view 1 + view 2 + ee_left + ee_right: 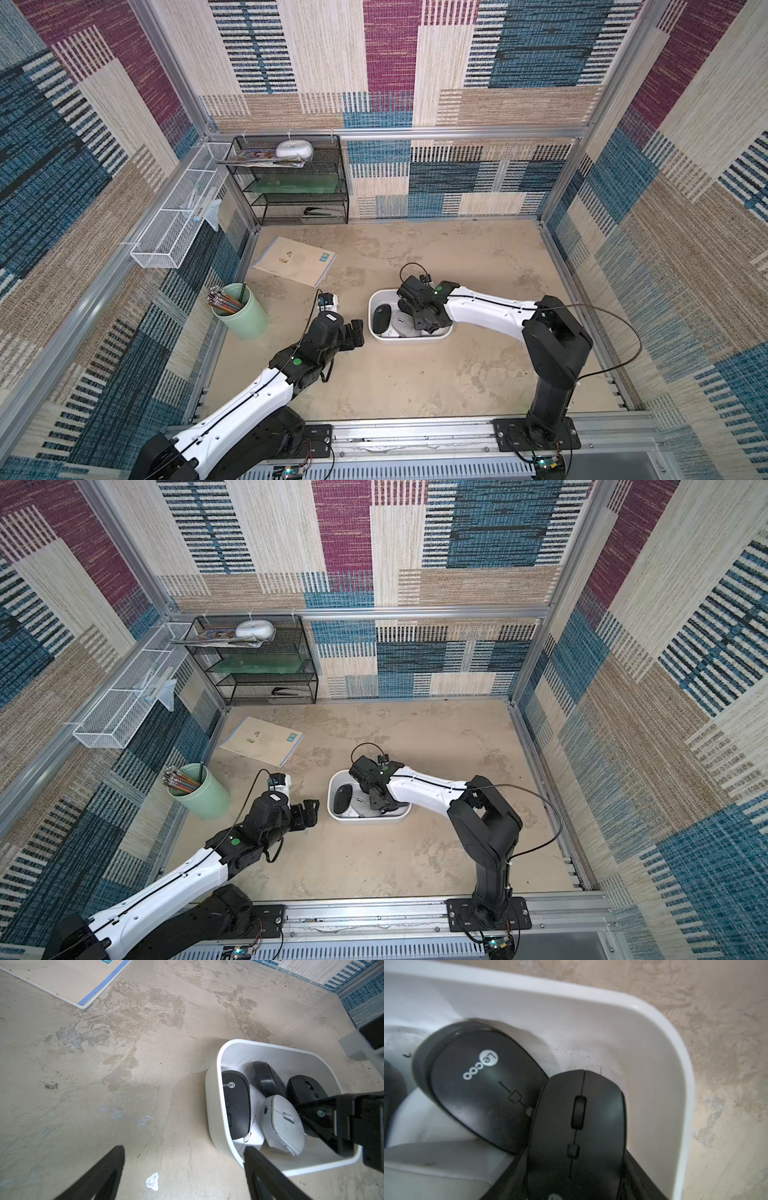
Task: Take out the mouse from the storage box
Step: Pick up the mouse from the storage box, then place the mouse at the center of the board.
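Black, with a scroll wheel down its middle, the mouse point(591, 1126) lay inside the storage box point(685, 1084), at the end by a rounded corner. Its long axis ran in line with your right gripper's reach, nose toward the box wall and tail toward the wrist. One flank rested over the front of a second black mouse point(483, 1088) marked Lecoo.

Your right gripper point(426, 322) was down in the box with its fingers point(641, 1180) partly spread, one along each side of the mouse's rear half. Whether they pressed it or only flanked it could not be told.

A white mouse point(282, 1124) and another black Lecoo mouse point(234, 1105) lay further along in the same box. Your left gripper point(184, 1148) hung just beside the box over the bare table point(415, 386), its fingers spread wide and holding nothing. A green cup point(245, 316) of pencils point(222, 298) and a booklet point(295, 261) sat well apart on the left arm's side.
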{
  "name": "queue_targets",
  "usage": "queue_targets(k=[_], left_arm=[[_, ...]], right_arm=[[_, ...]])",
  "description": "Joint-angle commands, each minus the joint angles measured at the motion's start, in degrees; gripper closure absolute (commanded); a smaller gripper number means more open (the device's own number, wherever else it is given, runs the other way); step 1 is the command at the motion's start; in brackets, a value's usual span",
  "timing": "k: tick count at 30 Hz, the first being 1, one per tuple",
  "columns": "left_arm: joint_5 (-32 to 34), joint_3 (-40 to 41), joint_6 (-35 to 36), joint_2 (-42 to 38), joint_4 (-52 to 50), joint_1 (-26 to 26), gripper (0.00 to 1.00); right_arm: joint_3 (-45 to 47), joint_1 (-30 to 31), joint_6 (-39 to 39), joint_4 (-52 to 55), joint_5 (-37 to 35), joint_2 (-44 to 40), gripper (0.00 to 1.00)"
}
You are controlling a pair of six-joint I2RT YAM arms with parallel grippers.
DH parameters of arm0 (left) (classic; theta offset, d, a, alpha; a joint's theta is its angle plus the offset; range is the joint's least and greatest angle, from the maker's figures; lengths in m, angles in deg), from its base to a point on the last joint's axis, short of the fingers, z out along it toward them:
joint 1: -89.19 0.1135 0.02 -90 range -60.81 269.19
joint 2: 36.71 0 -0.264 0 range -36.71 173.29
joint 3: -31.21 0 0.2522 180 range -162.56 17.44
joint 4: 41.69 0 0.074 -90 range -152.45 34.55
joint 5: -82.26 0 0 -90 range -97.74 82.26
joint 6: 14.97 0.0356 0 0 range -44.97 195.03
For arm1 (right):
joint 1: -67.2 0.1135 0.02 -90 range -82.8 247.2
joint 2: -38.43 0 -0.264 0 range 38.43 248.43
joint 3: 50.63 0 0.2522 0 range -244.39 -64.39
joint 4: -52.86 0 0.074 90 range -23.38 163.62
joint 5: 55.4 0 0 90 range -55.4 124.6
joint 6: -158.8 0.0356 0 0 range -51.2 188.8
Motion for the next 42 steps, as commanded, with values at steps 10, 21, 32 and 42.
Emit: queue_targets(k=[10,21,32,42], left_arm=[[-2.5,-1.8,-0.6,0.3,-0.5,0.0,0.07],[-4.4,-4.3,-1.7,0.4,-2.6,0.0,0.07],[-8.3,-6.0,-3.4,1.8,-2.9,-0.1,0.07],[-10.7,-9.4,-3.5,5.4,-3.0,-1.6,0.09]], right_arm=[[0.8,0.0,-1.4,-1.3,0.1,-6.3,0.5],[4.8,-1.0,-2.2,1.6,-5.4,-19.1,0.5],[18.5,-7.1,-2.8,-2.2,-0.5,-31.7,0.5],[31.6,-12.0,-2.9,-12.6,7.8,-35.4,0.5]])
